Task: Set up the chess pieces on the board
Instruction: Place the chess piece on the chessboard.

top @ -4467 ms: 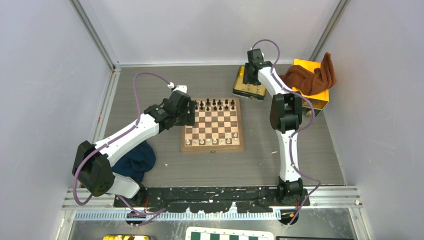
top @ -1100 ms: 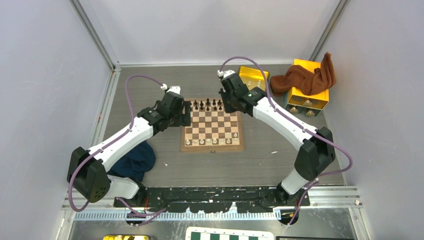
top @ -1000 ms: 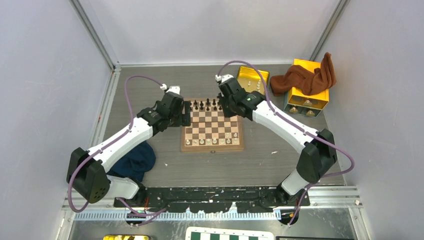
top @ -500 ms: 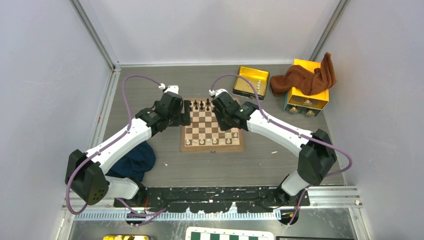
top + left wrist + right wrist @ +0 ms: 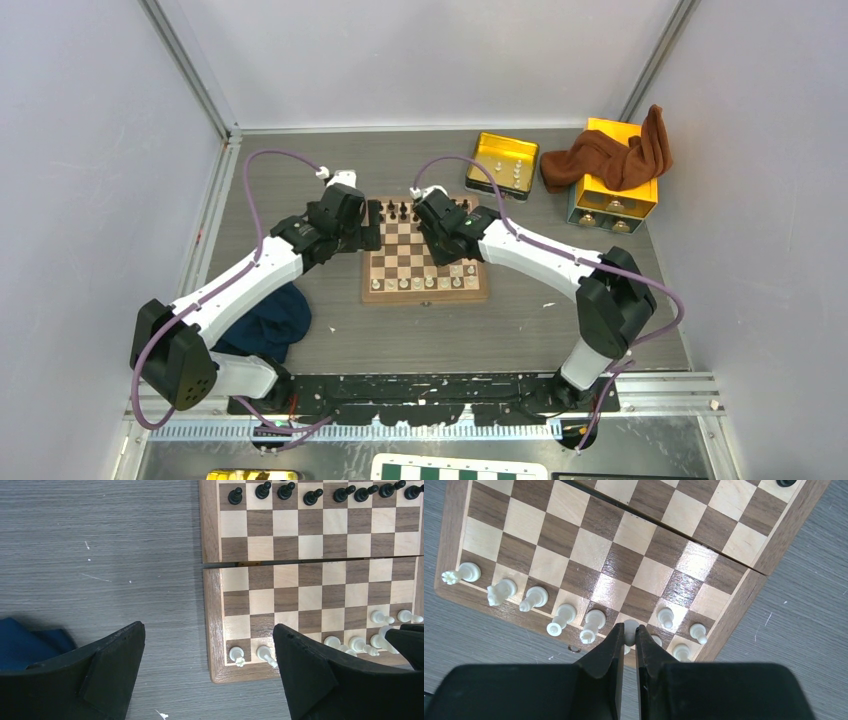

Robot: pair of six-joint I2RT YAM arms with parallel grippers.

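The wooden board (image 5: 425, 297) lies mid-table; it also shows in the left wrist view (image 5: 210, 595) and the right wrist view (image 5: 749, 600). Dark pieces (image 5: 400, 212) line its far rows (image 5: 285, 491). Cream-white pieces (image 5: 400, 284) stand along its near rows (image 5: 504, 591). My right gripper (image 5: 450, 248) hovers over the board, shut on a cream-white piece (image 5: 630, 629) just above the near rows (image 5: 626, 635). My left gripper (image 5: 368, 228) is open and empty, straddling the board's left edge (image 5: 208, 626).
A yellow metal tray (image 5: 505, 160) holding a few white pieces sits at the back right. A yellow box (image 5: 640, 195) draped with a brown cloth (image 5: 610, 155) stands beside it. A blue cloth (image 5: 265, 325) lies left. A green-and-white board (image 5: 460, 470) peeks in below.
My right arm has swung from the yellow tray at the back right to over the board, then leftward and lower toward the near rows. The left arm has hardly moved.
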